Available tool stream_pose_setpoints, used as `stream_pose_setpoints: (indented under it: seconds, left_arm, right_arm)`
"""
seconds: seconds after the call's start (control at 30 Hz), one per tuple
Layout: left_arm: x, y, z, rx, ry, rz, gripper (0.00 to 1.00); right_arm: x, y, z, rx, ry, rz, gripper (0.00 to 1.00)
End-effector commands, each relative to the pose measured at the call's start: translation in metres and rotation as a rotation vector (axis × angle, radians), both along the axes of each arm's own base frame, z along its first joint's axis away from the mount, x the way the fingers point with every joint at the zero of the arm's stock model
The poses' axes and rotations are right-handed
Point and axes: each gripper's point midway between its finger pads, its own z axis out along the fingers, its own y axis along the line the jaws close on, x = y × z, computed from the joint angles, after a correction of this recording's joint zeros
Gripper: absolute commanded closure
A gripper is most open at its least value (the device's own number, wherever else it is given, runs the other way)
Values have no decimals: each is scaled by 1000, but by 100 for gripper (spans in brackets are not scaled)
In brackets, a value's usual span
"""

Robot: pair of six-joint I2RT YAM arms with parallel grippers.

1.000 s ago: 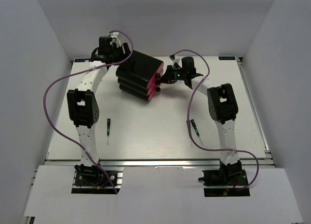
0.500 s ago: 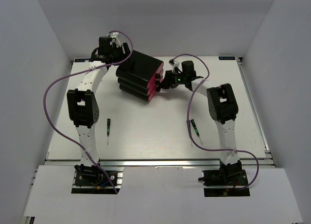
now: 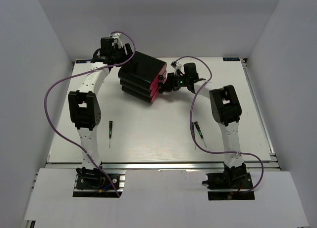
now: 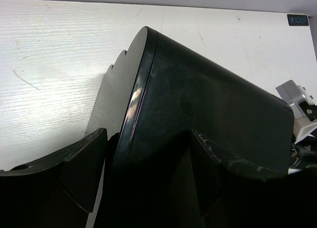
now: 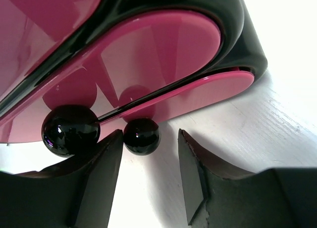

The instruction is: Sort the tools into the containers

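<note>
Top view: box (image 3: 143,69) sits far-middle on the surface (image 3: 148,114), turned at an angle. Its pink drawers (image 3: 158,84) face right and slightly toward the near edge. Can't see inside any drawer.
Left hand (image 3: 128,60) is at the box's back top edge. Right hand (image 3: 166,84) is right at the drawer fronts.
Three tools lie flat on the surface, well apart from the box. Left screwdriver (image 3: 110,131) is just beside the left arm (image 3: 85,109). Right screwdriver (image 3: 199,130), greenish handle, is just beside the right arm (image 3: 225,107), with the third tool next to it. All have handles far, tips toward the near edge.

Left wrist: left hand (image 4: 148,136) has its fingers (image 4: 74,163) spread wide, astride the box's (image 4: 208,99) rear corner, and the box fills the space between them. A thin sliver of surface (image 4: 59,65) shows between one finger and the box wall. The other finger is black on black. Can't tell whether it is clamping the box or only straddling it.

Right wrist: right hand (image 5: 150,136) is released, fingers (image 5: 94,178) apart. A small black knob (image 5: 141,136) sits between them, nearly touching one finger, with a clear gap to the other. A second knob (image 5: 70,130) is just outside that finger. Three pink fronts (image 5: 163,45) are stacked in the black shell (image 5: 237,20), the lowest just above the surface (image 5: 277,104). Can't tell which drawer the knob between the fingers belongs to.
</note>
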Motion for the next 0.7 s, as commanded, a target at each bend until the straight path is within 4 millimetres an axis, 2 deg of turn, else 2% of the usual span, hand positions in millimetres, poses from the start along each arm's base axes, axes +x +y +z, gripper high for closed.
stream_pose_setpoints:
  seconds: [0.0, 0.47, 0.6, 0.67]
  left_arm:
    - [-40, -20, -48, -12, 210, -72, 24]
    - [-39, -21, -46, -17, 211, -68, 24]
    - [-38, -21, -47, -22, 211, -67, 24]
    - [-38, -21, -46, -24, 210, -63, 24]
  right_arm:
    - [-1, 20, 7, 33, -36, 36, 47]
    - [-12, 32, 3, 65, 11, 53, 54]
    - [-14, 31, 3, 64, 18, 56, 66]
    - [-18, 28, 3, 65, 28, 59, 69]
